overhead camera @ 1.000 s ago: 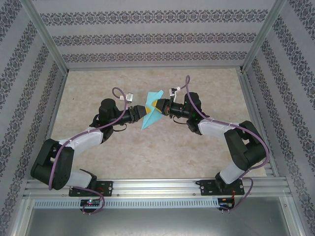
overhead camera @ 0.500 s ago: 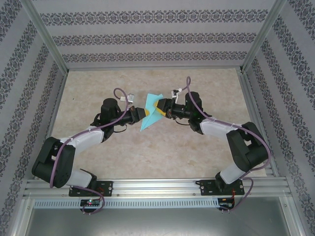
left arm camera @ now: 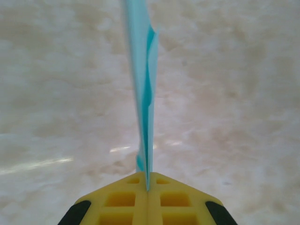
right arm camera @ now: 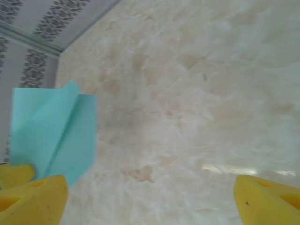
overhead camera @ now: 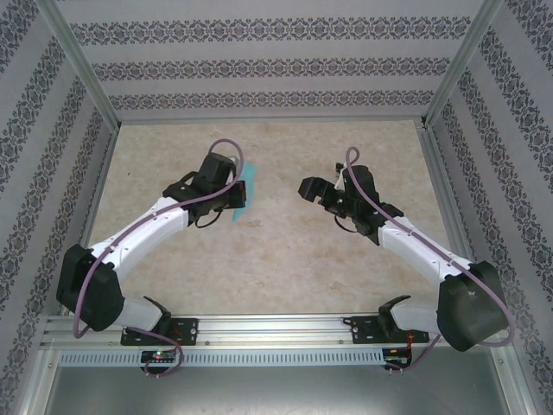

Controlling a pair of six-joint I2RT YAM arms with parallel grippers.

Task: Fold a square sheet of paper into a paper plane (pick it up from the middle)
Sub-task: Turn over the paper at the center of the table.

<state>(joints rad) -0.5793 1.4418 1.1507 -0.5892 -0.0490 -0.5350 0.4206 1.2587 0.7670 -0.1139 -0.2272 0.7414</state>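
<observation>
The square sheet of paper, teal-blue and folded into a narrow paper plane, hangs above the table at centre left. My left gripper is shut on it. In the left wrist view the plane stands edge-on, rising from between the closed yellow fingers of the left gripper. My right gripper is apart from it to the right, open and holding nothing. From the right wrist the folded paper is at the left edge, beyond the wide-open right gripper.
The beige marbled tabletop lies under both arms. Patterned walls and metal frame posts close in the back and sides. A metal rail with both arm bases runs along the near edge.
The right gripper opened, let go of the paper and drew back to the right. The left gripper closed on the paper and carried it to the left.
</observation>
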